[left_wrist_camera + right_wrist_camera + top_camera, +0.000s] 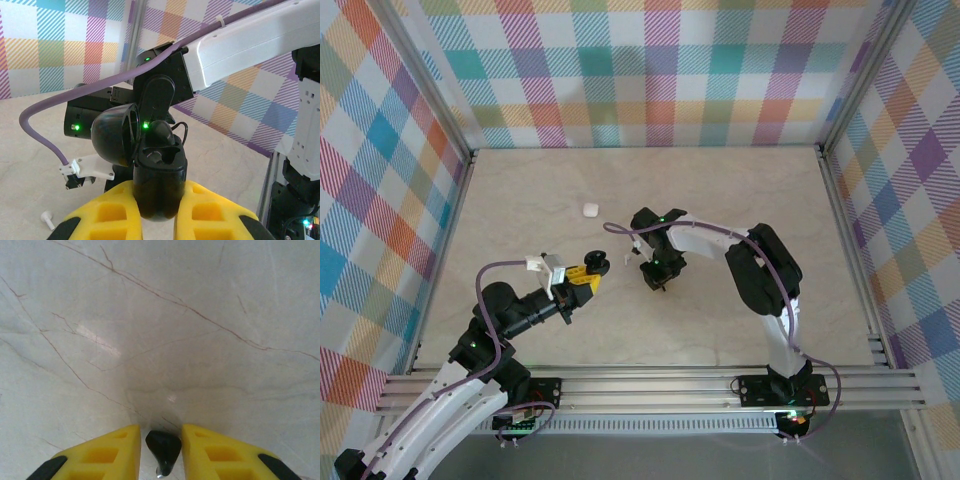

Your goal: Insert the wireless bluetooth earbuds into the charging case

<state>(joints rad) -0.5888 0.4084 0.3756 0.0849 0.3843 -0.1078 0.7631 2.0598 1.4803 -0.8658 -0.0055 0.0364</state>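
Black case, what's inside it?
The black case, lid open, shows dark hollows at its top; whether anything sits in them is too dark to tell. The left gripper clamps and hides its lower part.

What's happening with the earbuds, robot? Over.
Left gripper shut on open black case. Right gripper around black earbud, grip unclear. White earbud loose on table.

2 cases [160,175]; 2 earbuds [163,447], perhaps 3
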